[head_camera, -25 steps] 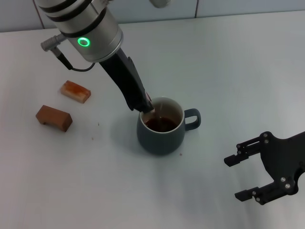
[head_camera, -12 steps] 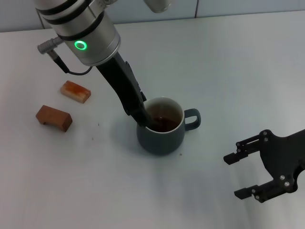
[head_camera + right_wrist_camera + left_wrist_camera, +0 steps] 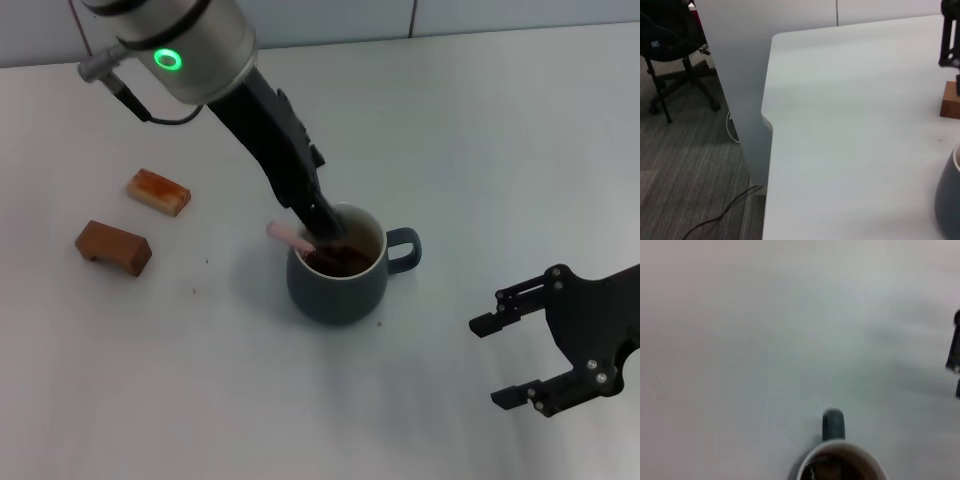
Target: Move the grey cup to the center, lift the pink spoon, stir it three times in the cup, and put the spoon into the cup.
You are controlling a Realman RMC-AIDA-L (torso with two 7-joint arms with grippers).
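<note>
The grey cup (image 3: 338, 282) stands near the middle of the table, handle (image 3: 405, 248) pointing right, with dark liquid inside. My left gripper (image 3: 327, 232) reaches down over the cup's left rim and is opening, letting go of the pink spoon (image 3: 286, 233). The spoon's pale pink handle end sticks out to the left of the fingers; its bowl is hidden inside the cup. The left wrist view shows the cup's rim (image 3: 841, 446) and handle. My right gripper (image 3: 491, 362) is open and empty, low at the front right, apart from the cup. The cup's side shows in the right wrist view (image 3: 947, 200).
Two brown blocks lie on the left, one orange-brown (image 3: 159, 191) and one darker (image 3: 113, 247). The right wrist view shows the table's edge (image 3: 768, 125), the floor, and an office chair (image 3: 670, 45) beyond it.
My left arm has stayed at the cup's left rim. The spoon's pink handle end now shows left of the fingers. The right arm has barely moved.
</note>
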